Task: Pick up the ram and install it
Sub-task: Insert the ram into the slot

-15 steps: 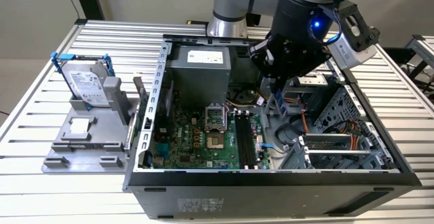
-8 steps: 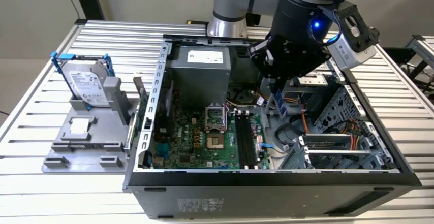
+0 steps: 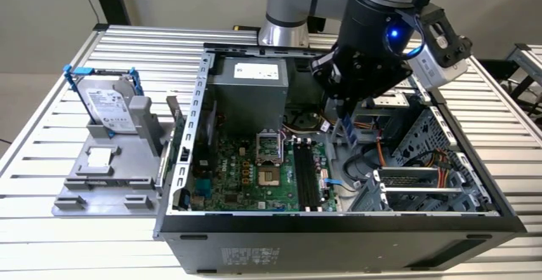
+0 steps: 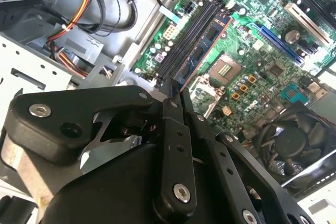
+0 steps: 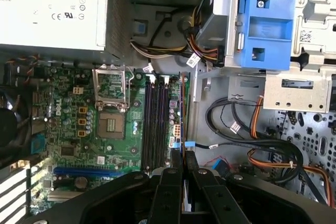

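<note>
Cropped by the upper edge of the exterior view: robot arm (image 3: 372, 13), upper links out of frame. Just below, partly covered by the gripper (image 3: 346, 122): the ram (image 3: 346, 134), a bluish sliver (chips too small to make out). Edge-on in the first wrist view, held end buried between the fingers (image 5: 173, 169). At the exterior view's left, half masked by a grey stand (image 3: 146, 124): hard drive (image 3: 108, 102). On the computer case (image 3: 339, 242), lower centre, a label (image 3: 254, 254) too small to read.

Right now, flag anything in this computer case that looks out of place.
Nothing damaged or spilled. The thin, chip-lined memory stick is unseated, clamped in the black tool above the green motherboard; the silver hard drive in its blue bracket stands outside the black case.
</note>
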{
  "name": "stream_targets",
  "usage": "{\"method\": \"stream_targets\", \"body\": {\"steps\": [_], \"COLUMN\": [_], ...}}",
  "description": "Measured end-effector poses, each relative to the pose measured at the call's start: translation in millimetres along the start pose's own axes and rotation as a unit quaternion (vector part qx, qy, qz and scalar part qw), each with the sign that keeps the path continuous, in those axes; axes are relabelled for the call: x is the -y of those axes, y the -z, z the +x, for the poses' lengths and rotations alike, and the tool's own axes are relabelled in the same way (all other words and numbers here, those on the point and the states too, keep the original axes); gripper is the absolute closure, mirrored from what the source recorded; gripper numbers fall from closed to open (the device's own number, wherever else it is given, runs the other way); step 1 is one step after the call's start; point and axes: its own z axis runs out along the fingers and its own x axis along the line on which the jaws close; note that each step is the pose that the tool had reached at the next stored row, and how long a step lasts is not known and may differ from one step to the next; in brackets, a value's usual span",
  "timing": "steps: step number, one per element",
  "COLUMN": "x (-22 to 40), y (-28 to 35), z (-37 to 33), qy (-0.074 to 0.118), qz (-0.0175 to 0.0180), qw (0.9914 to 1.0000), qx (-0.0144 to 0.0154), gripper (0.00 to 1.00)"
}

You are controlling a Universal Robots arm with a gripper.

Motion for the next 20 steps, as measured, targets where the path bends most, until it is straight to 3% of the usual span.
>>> {"method": "stream_targets", "body": {"steps": [7, 12, 20], "x": [0.2, 0.3, 0.6], "y": [-12.0, -19.9, -32.1], "z": [0.2, 0.4, 0.9], "qy": [-0.005, -0.04, -0.058], "qz": [0.0007, 0.0028, 0.0087], "qw": [0.99999, 0.9992, 0.99827], "qx": [-0.0004, 0.0004, 0.0011], "gripper": [1.0, 1.0, 1.0]}}
